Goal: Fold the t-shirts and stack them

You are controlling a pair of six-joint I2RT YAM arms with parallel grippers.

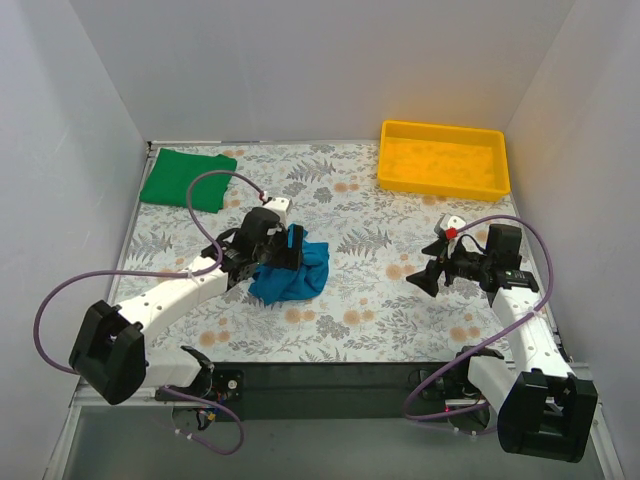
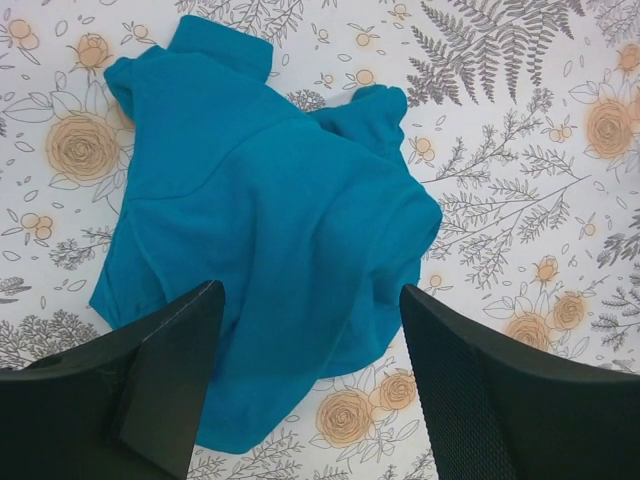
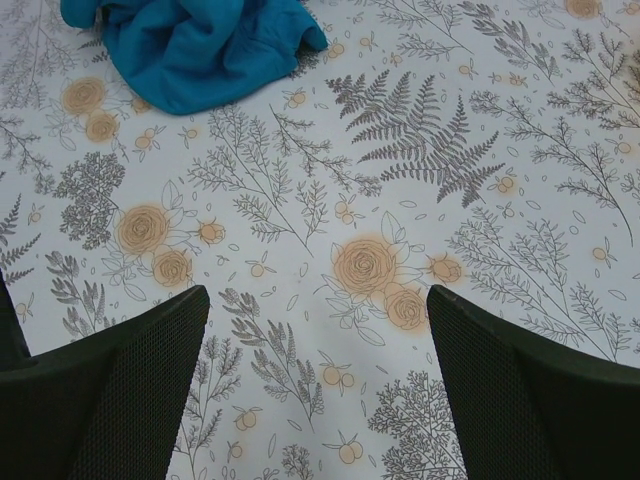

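Note:
A teal-blue t-shirt (image 1: 303, 277) lies crumpled in a heap near the middle of the table. My left gripper (image 1: 291, 250) hovers over its left part. In the left wrist view the teal-blue t-shirt (image 2: 270, 220) fills the space ahead, and the left gripper (image 2: 310, 295) stands open, its fingers wide apart over the cloth's near edge and gripping nothing. A bright green t-shirt (image 1: 187, 178) lies folded flat at the back left corner. My right gripper (image 1: 422, 280) is open above bare table to the right. From the right gripper (image 3: 318, 295) the teal-blue t-shirt (image 3: 190, 40) shows far off, upper left.
A yellow plastic tray (image 1: 443, 158) stands at the back right. White walls close in the floral table (image 1: 360, 320) on the left, back and right. Purple cables loop from both arms.

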